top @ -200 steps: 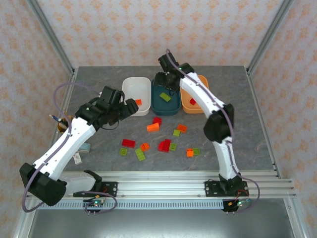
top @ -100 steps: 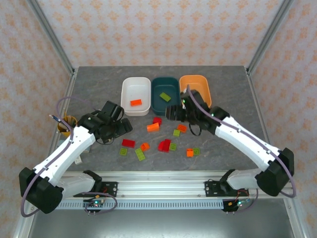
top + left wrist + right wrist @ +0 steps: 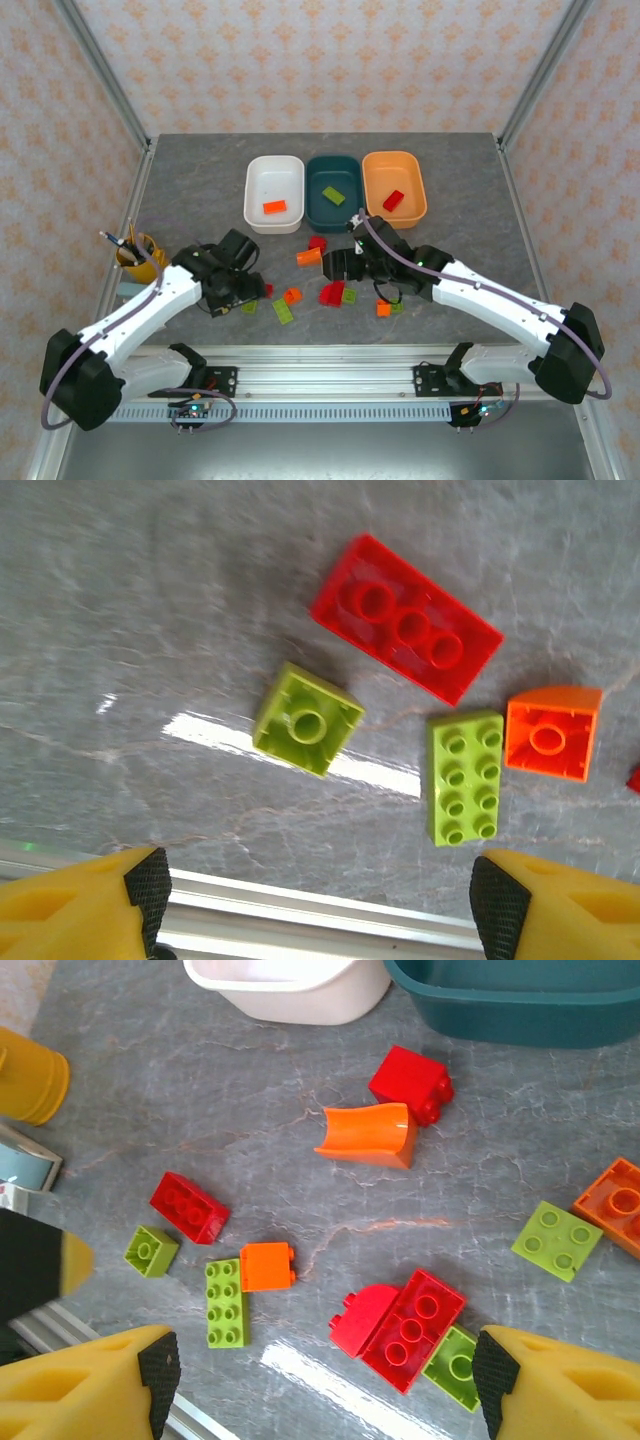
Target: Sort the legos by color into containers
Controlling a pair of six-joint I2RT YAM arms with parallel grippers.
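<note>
Plainly, bare desk [image 3: 480,200] is lying open at three and nine o'clock of the legos [image 3: 332,292], bins [image 3: 322,172] at twelve; left gripper [image 3: 320,895] and right gripper [image 3: 325,1375] are hovering over them, jaws apart, empty.

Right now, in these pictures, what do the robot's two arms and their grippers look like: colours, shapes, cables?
The left arm and right arm have white rounded shells with black joints. A thin lilac-grey cable runs loosely along each arm. The left gripper and right gripper have chunky yellow fingers with black pads on the inner tips.
</note>
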